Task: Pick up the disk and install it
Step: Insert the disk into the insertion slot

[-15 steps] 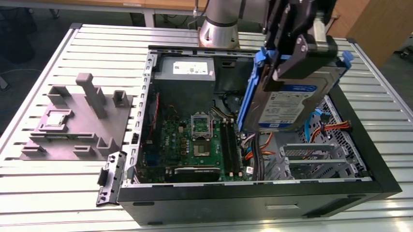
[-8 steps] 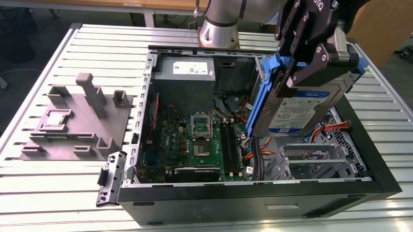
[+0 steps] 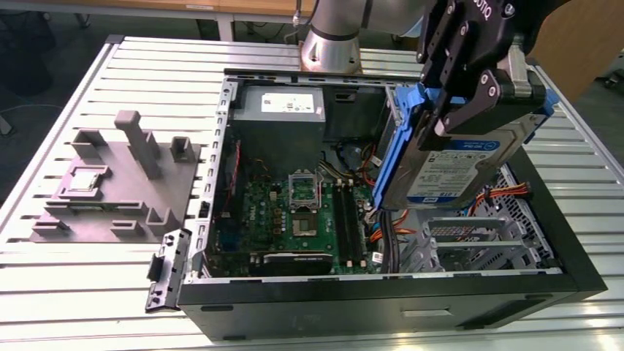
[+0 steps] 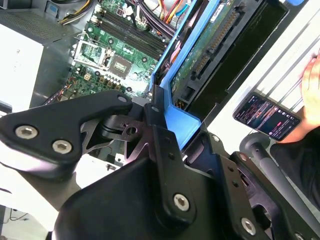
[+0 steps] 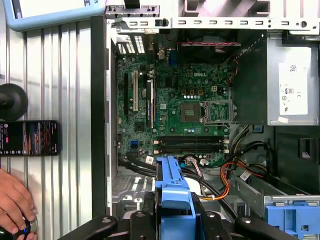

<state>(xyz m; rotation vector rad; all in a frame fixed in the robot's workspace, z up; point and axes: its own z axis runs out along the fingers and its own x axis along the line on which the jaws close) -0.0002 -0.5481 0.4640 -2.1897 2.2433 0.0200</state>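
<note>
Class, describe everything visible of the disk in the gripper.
The disk is a flat silver drive with a white, blue-banded label and blue plastic rails along its sides; the second wrist view shows its green circuit board. The gripper clamps it on edge, slightly tilted, above the open computer case, toward the exterior view's right.

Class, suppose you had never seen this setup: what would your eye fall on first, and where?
The tool, shut on the disk, holds it nearly upright above the open computer case, toward the exterior view's right. Inside lies the bare green motherboard; a grey moulded fixture sits on the slatted table at the exterior view's left.
</note>
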